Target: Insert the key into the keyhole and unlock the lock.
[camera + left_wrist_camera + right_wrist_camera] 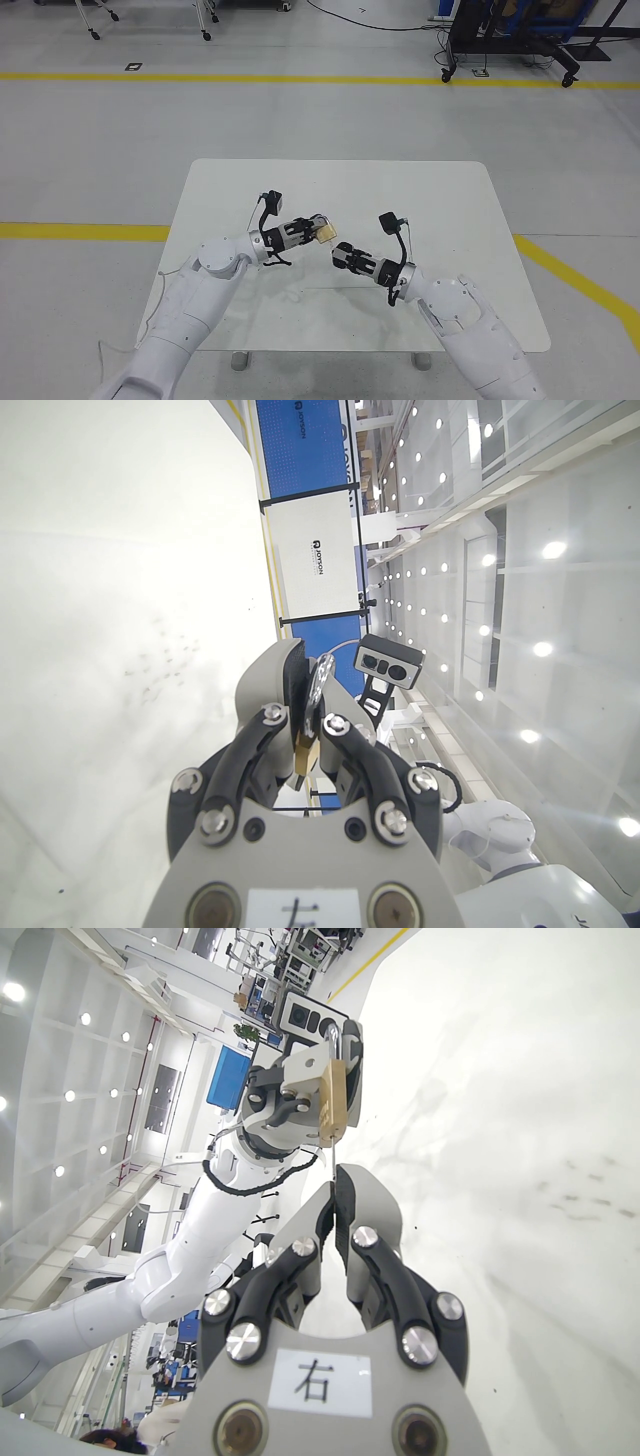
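As seen from above, grips small brass padlock with steel shackle [325, 232] in left gripper [312, 232] over white rectangular table [440, 190], right gripper [343, 252] just beside. From left wrist, pinches padlock between both fingers. From right wrist, clamps thin silver key [332, 1159] in tight-closed right gripper, blade tip at padlock's bottom face.

I see a white bench [440, 190] on grey floor [100, 150]. Yellow lines [300, 77] cross it; a black cart [475, 40] stands beyond.
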